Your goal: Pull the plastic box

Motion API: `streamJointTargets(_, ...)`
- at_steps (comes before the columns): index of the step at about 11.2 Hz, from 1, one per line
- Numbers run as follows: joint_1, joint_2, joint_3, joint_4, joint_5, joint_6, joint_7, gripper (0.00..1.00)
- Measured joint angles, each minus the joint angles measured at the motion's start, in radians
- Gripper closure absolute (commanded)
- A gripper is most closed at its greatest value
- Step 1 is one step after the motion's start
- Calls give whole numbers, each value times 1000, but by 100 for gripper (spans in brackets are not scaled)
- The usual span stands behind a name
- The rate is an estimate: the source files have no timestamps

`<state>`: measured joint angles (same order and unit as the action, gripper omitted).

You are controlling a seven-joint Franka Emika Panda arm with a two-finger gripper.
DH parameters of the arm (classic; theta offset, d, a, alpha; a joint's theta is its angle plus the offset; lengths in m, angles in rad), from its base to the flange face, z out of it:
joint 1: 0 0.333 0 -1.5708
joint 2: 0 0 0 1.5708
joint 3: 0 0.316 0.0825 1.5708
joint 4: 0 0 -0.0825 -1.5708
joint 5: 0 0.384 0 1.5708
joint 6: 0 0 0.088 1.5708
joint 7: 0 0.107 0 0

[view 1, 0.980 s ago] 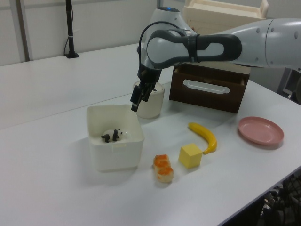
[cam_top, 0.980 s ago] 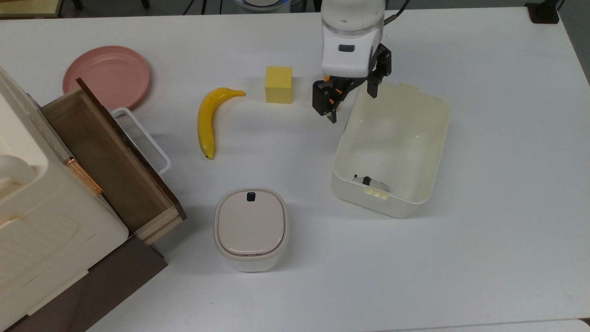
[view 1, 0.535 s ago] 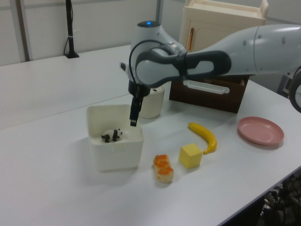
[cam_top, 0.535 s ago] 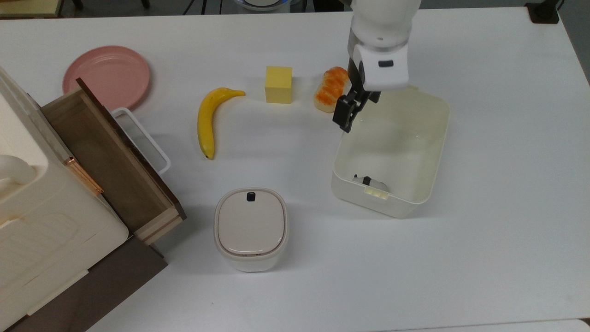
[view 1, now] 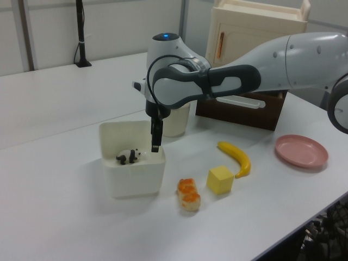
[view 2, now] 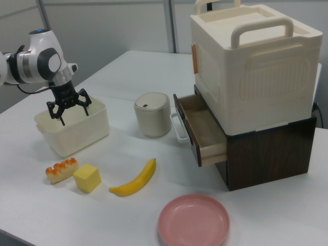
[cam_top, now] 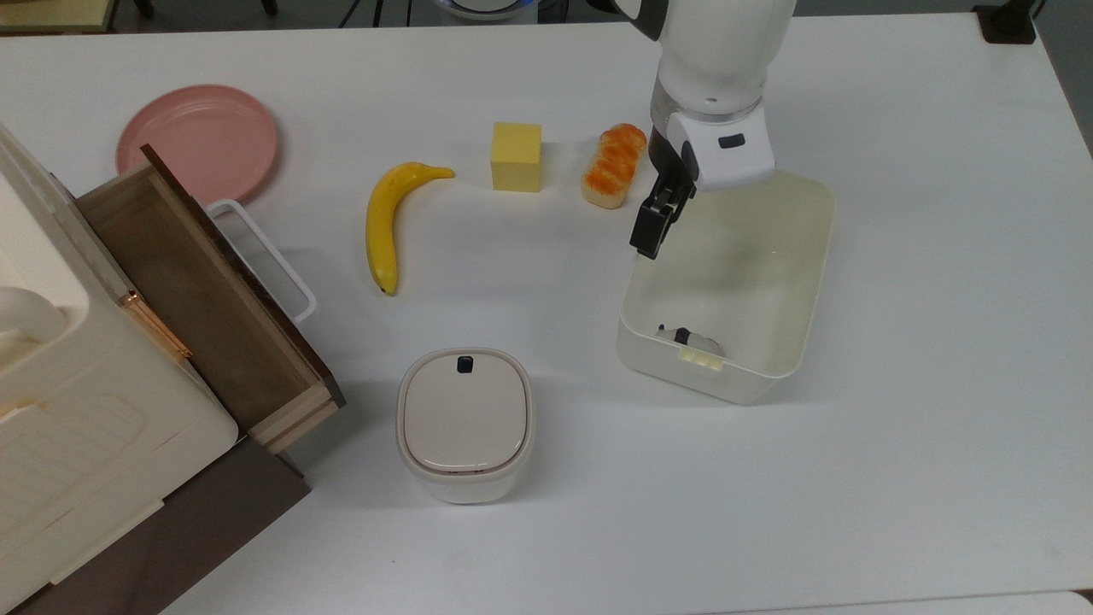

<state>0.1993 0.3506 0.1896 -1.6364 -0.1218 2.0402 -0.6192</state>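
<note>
Bright even light, soft shadows

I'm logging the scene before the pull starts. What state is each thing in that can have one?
plastic box: upright, no lid, a small panda figure lying inside.
hand: open, fingers spread over the box's rim.
lidded bin: lid shut.
drawer: pulled out, nothing seen inside.
pink plate: right side up, bare.
banana: lying flat, unpeeled.

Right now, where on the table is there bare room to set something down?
Free: the table on the top view's right of the plastic box, and below the lidded bin. Crowded: banana, yellow block, bread, gripper.
</note>
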Motion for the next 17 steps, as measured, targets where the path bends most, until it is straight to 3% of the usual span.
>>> streamJointTargets(4, 4, 1, 21, 9, -10, 1, 0, 0)
streamJointTargets(8, 5, 10, 28, 8, -86, 1, -40, 0)
streamJointTargets(17, 1, 25, 27, -8, -114, 1, -48, 0)
